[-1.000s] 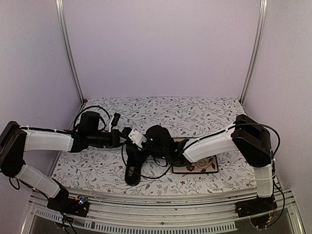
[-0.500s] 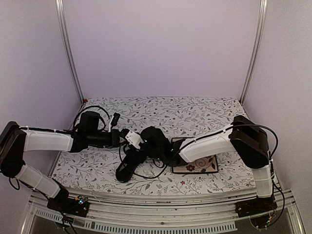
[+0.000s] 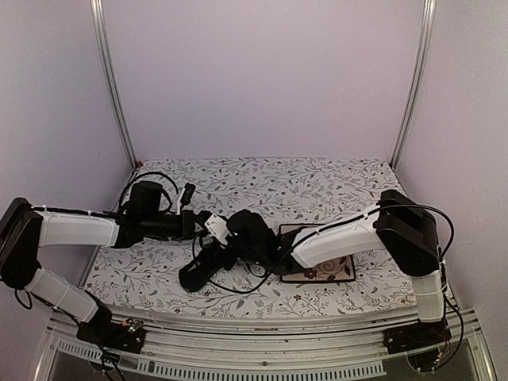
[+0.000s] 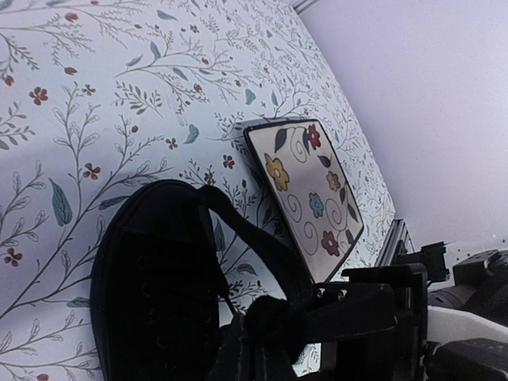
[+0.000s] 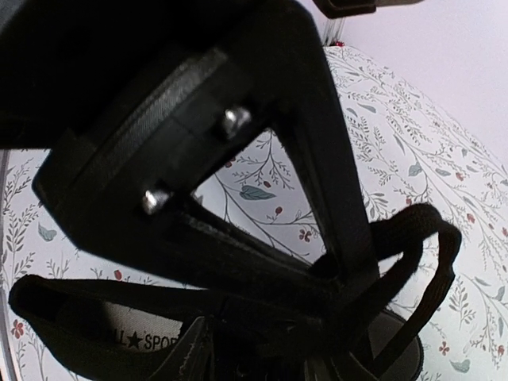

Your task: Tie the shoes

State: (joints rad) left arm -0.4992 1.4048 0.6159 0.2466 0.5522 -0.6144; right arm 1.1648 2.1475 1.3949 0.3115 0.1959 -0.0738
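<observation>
At near table edge: two arm bases, L arm (image 3: 75, 230) reaching in from the left, R arm (image 3: 341, 236) from the right; both meet just left of centre.

Item 1: the shoes (image 3: 198, 271). One all-black low-top is in view, on the floral cloth in the near half of the table (image 3: 317, 184), left of centre. Long axis runs diagonal, near-left to far-right, with the far-right end under both grippers. Pale insole label (image 5: 135, 337) shows in R wrist view. Thin black lace (image 4: 262, 246) arcs up off the shoe twd the gripper tips.

Item 2: left gripper (image 3: 209, 227). Over the shoe's far end, jaws fully closed. Lace runs to its tips in L wrist view; whether it is pinched cannot be told, as that area is a dark mass.

Item 3: right gripper (image 3: 230, 250). Just beside the L one, above the shoe opening. A lace loop (image 5: 432, 246) lies against its black finger parts. Jaws are parted; cannot tell if anything is held.

Item 4: square floral plate (image 3: 337, 271). Flat on the cloth, near the shoe on its right, partly under R forearm.

Item 5: lilac back wall (image 3: 262, 79) w/ two metal corner posts (image 3: 111, 87).
</observation>
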